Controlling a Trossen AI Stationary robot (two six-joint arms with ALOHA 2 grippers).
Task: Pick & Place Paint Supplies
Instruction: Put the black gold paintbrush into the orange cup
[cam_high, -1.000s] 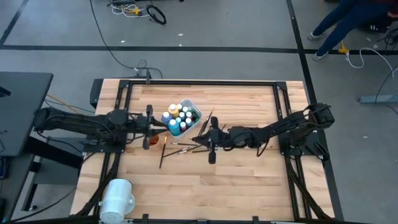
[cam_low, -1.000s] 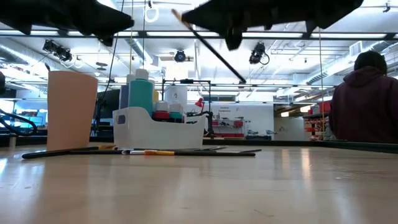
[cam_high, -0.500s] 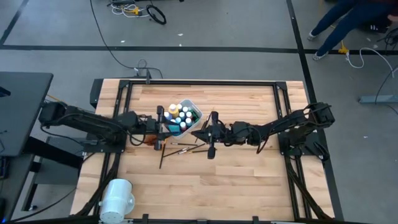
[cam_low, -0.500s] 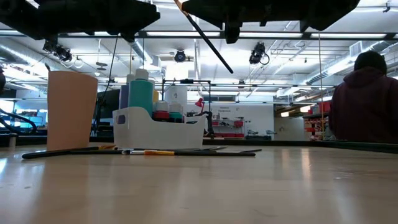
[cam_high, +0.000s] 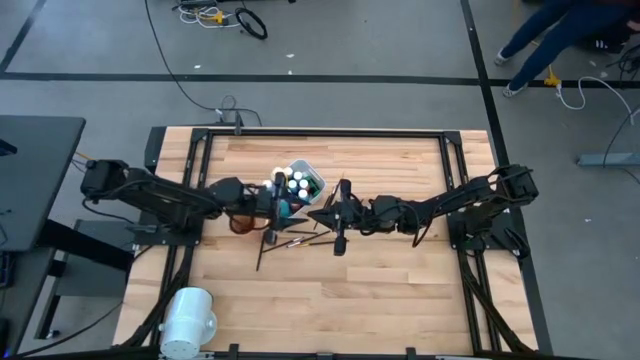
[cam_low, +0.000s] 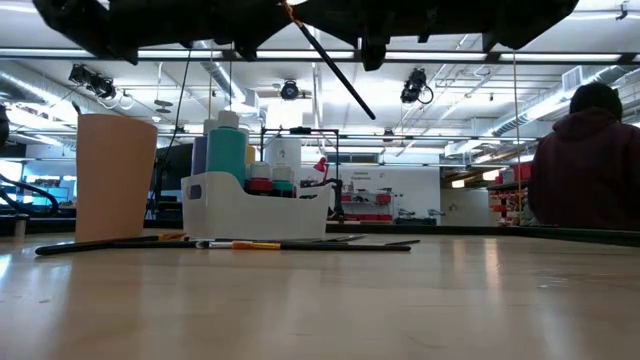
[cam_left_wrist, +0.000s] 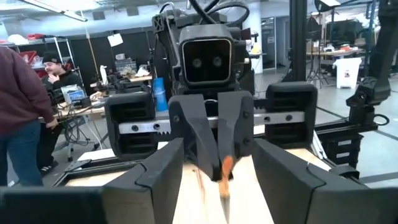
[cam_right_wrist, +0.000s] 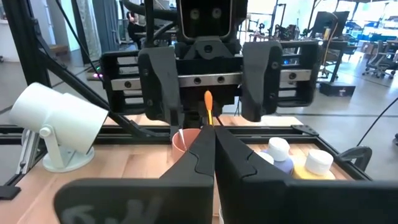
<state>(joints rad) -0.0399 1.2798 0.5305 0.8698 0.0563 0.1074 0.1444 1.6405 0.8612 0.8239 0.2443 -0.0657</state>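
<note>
My right gripper (cam_high: 316, 214) hovers above the table's middle, shut on a dark-handled brush (cam_low: 335, 70) with an orange end (cam_right_wrist: 208, 99). My left gripper (cam_high: 284, 200) faces it above the white tub (cam_high: 311, 178) of white-capped paint bottles (cam_high: 296, 184). It is open. In the right wrist view its fingers (cam_right_wrist: 158, 78) stand on either side of the brush's orange end without touching it. Several more brushes (cam_high: 290, 238) lie flat on the table in front of the tub. My right gripper pinches the brush between its two shut fingers, close to its orange end (cam_right_wrist: 208, 107), which sticks out just past the fingertips. The fingers come level from the table's right. The brush is lifted clear and tilted, its dark handle (cam_low: 350, 90) slanting down below the gripper.
A terracotta cup (cam_high: 240, 218) stands left of the tub, under my left arm. A large white cylinder (cam_high: 188, 318) sits at the table's near left corner. A person in a dark hooded top (cam_low: 590, 170) stands beyond the table.
My left gripper has travelled level toward the table's right, from beside the cup to above the tub, closing in on the brush in my right gripper.
</note>
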